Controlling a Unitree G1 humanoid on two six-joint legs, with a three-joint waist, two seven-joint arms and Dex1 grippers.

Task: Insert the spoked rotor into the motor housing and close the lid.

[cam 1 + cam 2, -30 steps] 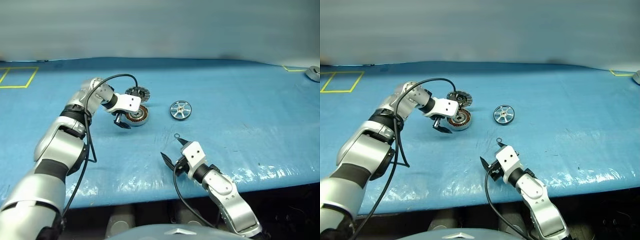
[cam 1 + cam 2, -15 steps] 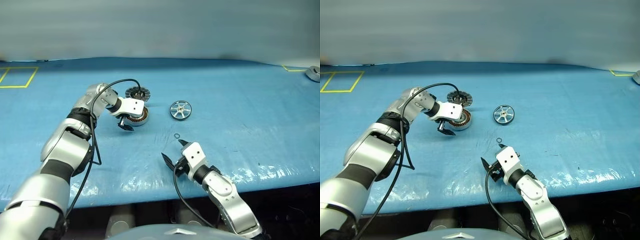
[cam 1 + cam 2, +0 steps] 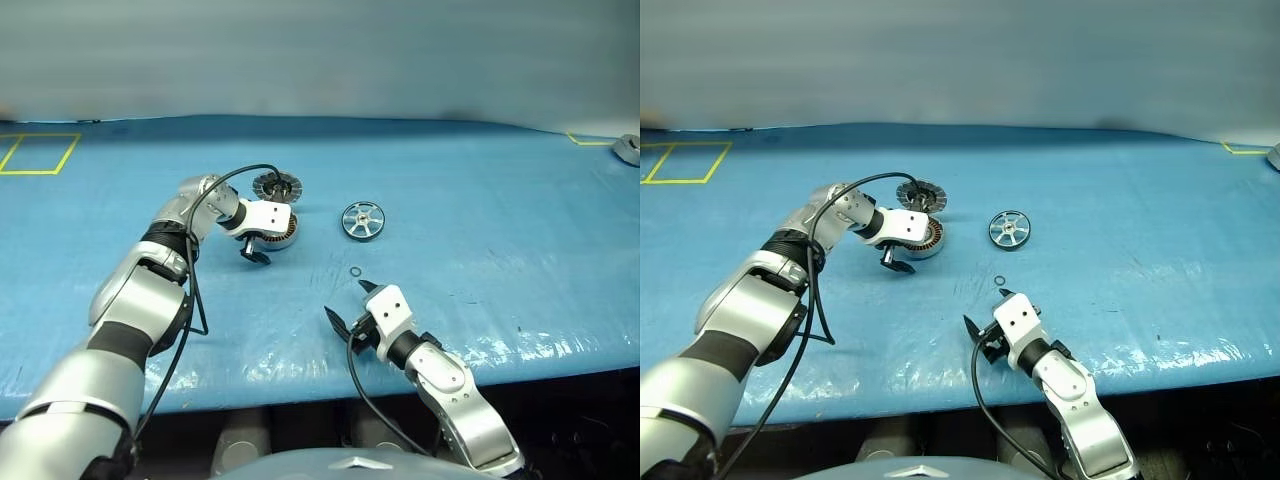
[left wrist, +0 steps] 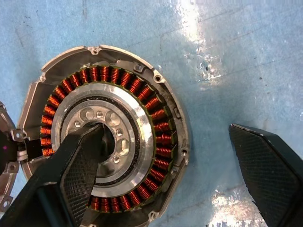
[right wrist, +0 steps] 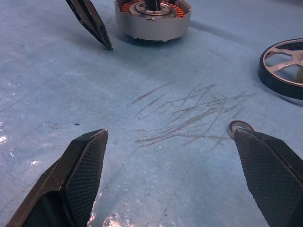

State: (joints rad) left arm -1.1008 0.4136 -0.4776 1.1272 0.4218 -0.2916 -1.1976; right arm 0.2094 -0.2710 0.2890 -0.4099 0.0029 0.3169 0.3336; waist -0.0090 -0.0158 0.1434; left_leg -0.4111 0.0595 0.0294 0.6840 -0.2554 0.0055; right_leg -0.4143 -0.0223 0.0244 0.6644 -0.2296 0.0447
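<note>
Fingers of the right gripper (image 3: 348,305) spread wide, nothing between them, hovering low over the blue table cover (image 3: 480,210) near the front edge. Tiny dark ring (image 3: 355,271) lies flat on the cover just beyond the right fingertips; in the right wrist view it sits beside 1 fingertip (image 5: 265,161), contact unclear. Scratch marks (image 5: 189,113) on the cover ahead of that gripper. Farther out, left gripper (image 3: 262,247) points down at the motor housing (image 4: 109,142), fingers wide and holding nothing: 1 finger (image 4: 71,175) over the silver centre inside the copper windings, the other finger (image 4: 270,165) outside the cup over bare cover; cannot tell if either touches. Housing sits upright, open side up. Lid (image 3: 277,185) lies open just behind the housing, joined at its edge, segmented rim facing up. Spoked rotor (image 3: 362,220) rests flat on the cover to the robot's right of the housing, apart from it and from both grippers. Yellow tape square (image 3: 35,155) at far left of the cover, grey object (image 3: 628,148) at far right edge.
</note>
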